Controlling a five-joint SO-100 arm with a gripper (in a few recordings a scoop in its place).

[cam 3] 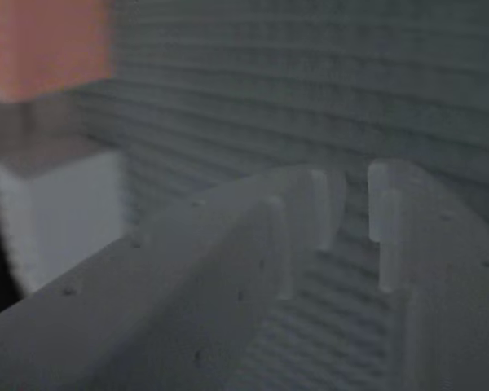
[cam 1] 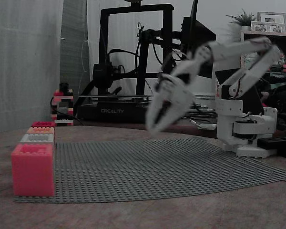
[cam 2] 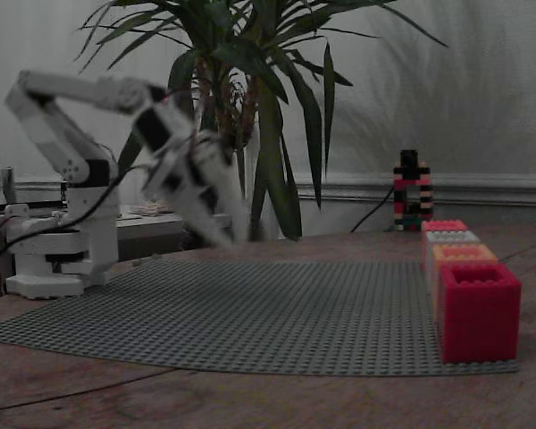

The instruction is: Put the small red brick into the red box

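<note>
The small red brick is out of view. The red box (cam 1: 43,124) (cam 2: 444,225) is the dark crimson one at the far end of a row of boxes along the edge of the grey baseplate (cam 1: 171,164) (cam 2: 250,313). My gripper (cam 1: 157,128) (cam 2: 221,231) hangs blurred in the air over the baseplate, well away from the row. In the wrist view the gripper (cam 3: 357,204) points down at the studded plate. Its fingertips (cam 3: 322,208) stand a narrow gap apart with nothing between them.
The row also holds a big pink-red box (cam 1: 32,169) (cam 2: 478,308), a grey-white box (cam 1: 37,138) (cam 2: 451,238) and a pale orange box (cam 1: 40,130) (cam 2: 464,255). A brick tower (cam 1: 62,102) (cam 2: 411,188) stands behind them. A 3D printer (cam 1: 133,62) and a plant (cam 2: 250,107) are off the plate.
</note>
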